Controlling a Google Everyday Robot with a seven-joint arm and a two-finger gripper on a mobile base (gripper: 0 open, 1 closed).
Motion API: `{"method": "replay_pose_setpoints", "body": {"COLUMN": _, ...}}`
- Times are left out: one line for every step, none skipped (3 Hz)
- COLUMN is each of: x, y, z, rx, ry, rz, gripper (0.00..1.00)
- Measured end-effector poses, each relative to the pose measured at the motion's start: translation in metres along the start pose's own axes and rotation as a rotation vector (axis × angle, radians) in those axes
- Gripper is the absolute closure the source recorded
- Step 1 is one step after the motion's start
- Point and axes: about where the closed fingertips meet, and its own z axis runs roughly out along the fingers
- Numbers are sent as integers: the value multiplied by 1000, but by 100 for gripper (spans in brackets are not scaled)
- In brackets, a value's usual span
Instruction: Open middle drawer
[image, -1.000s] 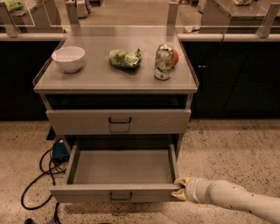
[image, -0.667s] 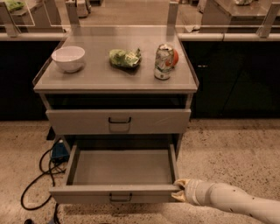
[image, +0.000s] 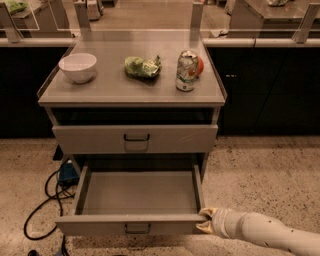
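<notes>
The middle drawer (image: 100, 225) is pulled far out of the grey cabinet, and its inside is bare. Its small black wire handle (image: 136, 229) sits at the centre of the low front panel. My gripper (image: 203, 221) comes in from the lower right on a white arm. It is at the right end of the drawer's front panel, touching or nearly touching that corner. The fingers are closed. The taller top drawer (image: 90, 139) above is closed. The lowest drawer is hidden under the open one.
On the cabinet top stand a white bowl (image: 77, 66), a green snack bag (image: 142, 66) and a crushed can (image: 187, 70). A black cable (image: 45, 200) and a blue box (image: 67, 172) lie on the speckled floor to the left. Dark counters run behind.
</notes>
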Motion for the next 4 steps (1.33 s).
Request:
{"method": "replay_pose_setpoints", "body": {"x": 0, "y": 0, "z": 0, "rx": 0, "ry": 0, "rz": 0, "gripper": 81}}
{"method": "replay_pose_setpoints", "body": {"x": 0, "y": 0, "z": 0, "rx": 0, "ry": 0, "rz": 0, "gripper": 58}}
{"method": "replay_pose_setpoints", "body": {"x": 0, "y": 0, "z": 0, "rx": 0, "ry": 0, "rz": 0, "gripper": 34}}
{"method": "replay_pose_setpoints", "body": {"x": 0, "y": 0, "z": 0, "rx": 0, "ry": 0, "rz": 0, "gripper": 11}}
